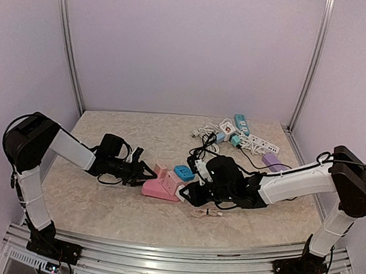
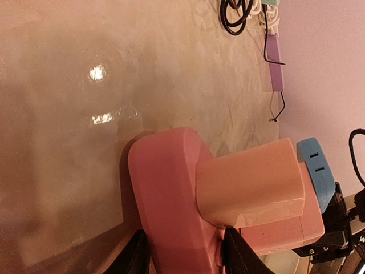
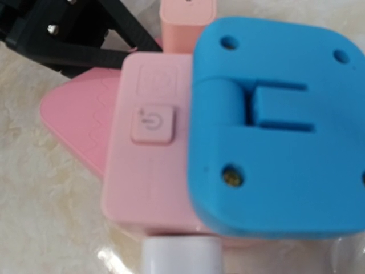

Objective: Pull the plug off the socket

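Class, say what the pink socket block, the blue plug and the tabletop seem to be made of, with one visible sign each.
Pink socket block: likely moulded plastic, matt to satin; rounded edges, pressed-in button.
Blue plug: likely hard plastic, matt; moulded recesses and screw holes.
Tabletop: marble-look veined surface, glossy, with bright glints; stone or laminate, cannot tell.

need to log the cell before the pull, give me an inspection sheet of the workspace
surface: beige marbled tabletop
job's things: pink socket block mid-table, peach plug and blue plug seated in it
clutter: power strips heaped back right
tools: left tool straddles the block's base, grip unclear; right tool at its other side, state hidden
cables: black cables tangled by the strips; small white cable near the front
surroundings: pale walls, metal frame posts
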You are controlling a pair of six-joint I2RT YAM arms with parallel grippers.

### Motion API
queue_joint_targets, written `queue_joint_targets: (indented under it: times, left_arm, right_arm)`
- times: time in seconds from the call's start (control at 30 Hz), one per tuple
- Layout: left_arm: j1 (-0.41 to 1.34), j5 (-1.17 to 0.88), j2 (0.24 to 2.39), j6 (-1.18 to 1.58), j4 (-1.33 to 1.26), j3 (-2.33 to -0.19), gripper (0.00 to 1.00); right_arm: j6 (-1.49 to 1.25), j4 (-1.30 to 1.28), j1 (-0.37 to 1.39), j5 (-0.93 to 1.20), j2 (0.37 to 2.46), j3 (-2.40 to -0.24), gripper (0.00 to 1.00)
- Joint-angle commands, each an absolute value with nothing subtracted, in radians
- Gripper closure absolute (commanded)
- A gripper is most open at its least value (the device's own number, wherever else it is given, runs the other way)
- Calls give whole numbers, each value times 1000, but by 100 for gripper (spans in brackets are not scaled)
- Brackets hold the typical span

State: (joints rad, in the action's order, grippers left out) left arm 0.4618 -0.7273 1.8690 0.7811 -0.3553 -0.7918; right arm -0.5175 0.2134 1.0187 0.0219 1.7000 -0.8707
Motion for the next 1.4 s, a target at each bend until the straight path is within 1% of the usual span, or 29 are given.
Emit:
queue_joint_targets:
  times: [0.0,0.1,0.2,0.23,0.3,0.37,0.5,0.6,0.73,0.87,1.1,1.23,1.37]
  left_arm:
    - [472,-757,1876,781,-392,-807,60]
    - [474,-763,1871,787,-395,-805,63]
    - [477,-768,1866,789,-399,-805,69]
    - [477,-769,1863,792,-402,-804,71]
    - [477,-771,1855,800,-412,-800,74]
    - [477,-771,1848,816,-419,-802,75]
    - [477,-768,1840,866,-435,-815,81]
    - [477,-769,1831,902,-474,-817,83]
    - [477,-762,1812,909,-488,-825,86]
    - [479,-760,1780,878,-504,-824,87]
    - [489,-755,1711,780,-445,-833,87]
    - [514,-756,1688,700,-377,-859,87]
    - [539,-732,1667,663,-325,-871,87]
  right_arm:
    - [-522,270,1030,19,1700,-911,100]
    - [-523,269,1031,14,1697,-910,100]
    - [-523,268,1030,15,1695,-911,100]
    - [-522,267,1030,15,1693,-912,99]
    - [-519,264,1030,15,1685,-910,89]
    - [-517,262,1030,7,1673,-903,73]
    - [-511,255,1030,-16,1659,-882,49]
    - [-516,252,1030,-20,1651,-865,36]
    - [-518,252,1032,-33,1615,-835,25]
    - [-508,210,1032,-71,1555,-816,20]
    - [-469,116,1032,-174,1434,-808,16]
    - [-430,63,1025,-205,1412,-846,13]
    - [-398,-20,1012,-189,1449,-937,13]
